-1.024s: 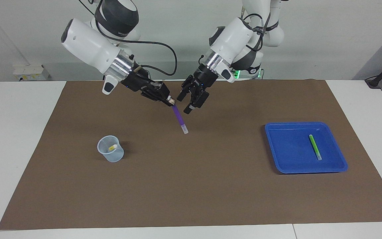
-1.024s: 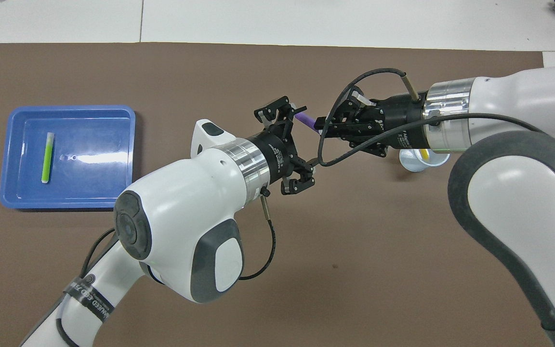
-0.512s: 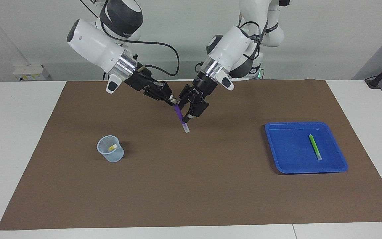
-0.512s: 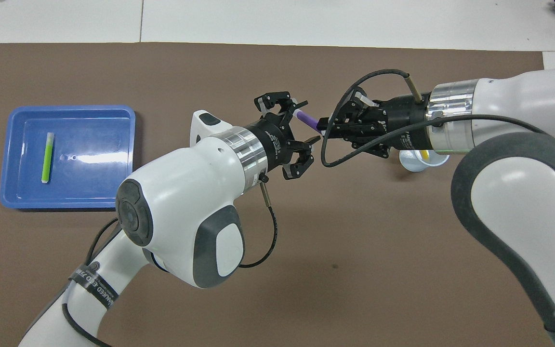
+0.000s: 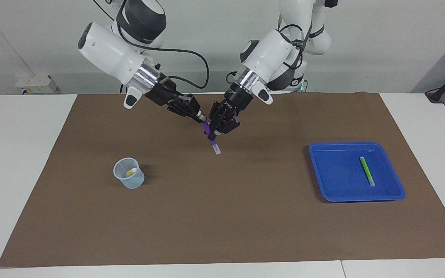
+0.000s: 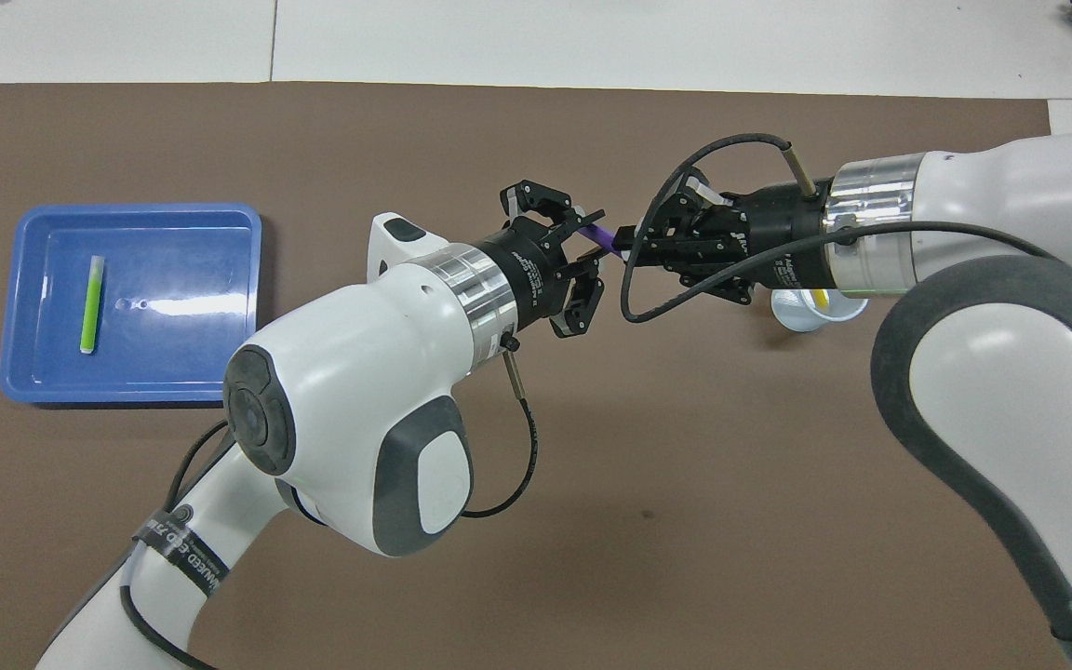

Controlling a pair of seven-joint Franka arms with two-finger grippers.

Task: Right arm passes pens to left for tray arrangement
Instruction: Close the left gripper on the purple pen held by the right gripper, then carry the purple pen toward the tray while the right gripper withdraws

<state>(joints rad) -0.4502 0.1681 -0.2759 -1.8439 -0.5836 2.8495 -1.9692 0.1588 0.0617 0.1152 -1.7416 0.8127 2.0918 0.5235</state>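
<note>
The purple pen [image 5: 214,144] hangs slanted over the middle of the brown mat, pale tip down. My right gripper [image 5: 202,117] is shut on its upper end. My left gripper [image 5: 211,135] is closing its fingers on the pen's shaft just below. In the overhead view the two grippers, left [image 6: 591,250] and right [image 6: 623,245], meet nose to nose, with a short piece of the purple pen [image 6: 603,235] showing between them. The blue tray [image 5: 325,173] lies toward the left arm's end of the table, with the green pen [image 5: 367,171] lying flat in it. The yellow pen [image 5: 131,171] stands in a cup.
A small translucent cup [image 5: 129,178] stands on the mat toward the right arm's end. The brown mat [image 5: 222,216] covers most of the white table. A black cable loops from the right arm's wrist above the grippers.
My left gripper moved in onto the purple pen and is closing its fingers on the shaft; a second ago it was open beside the pen. The right gripper kept its hold.
</note>
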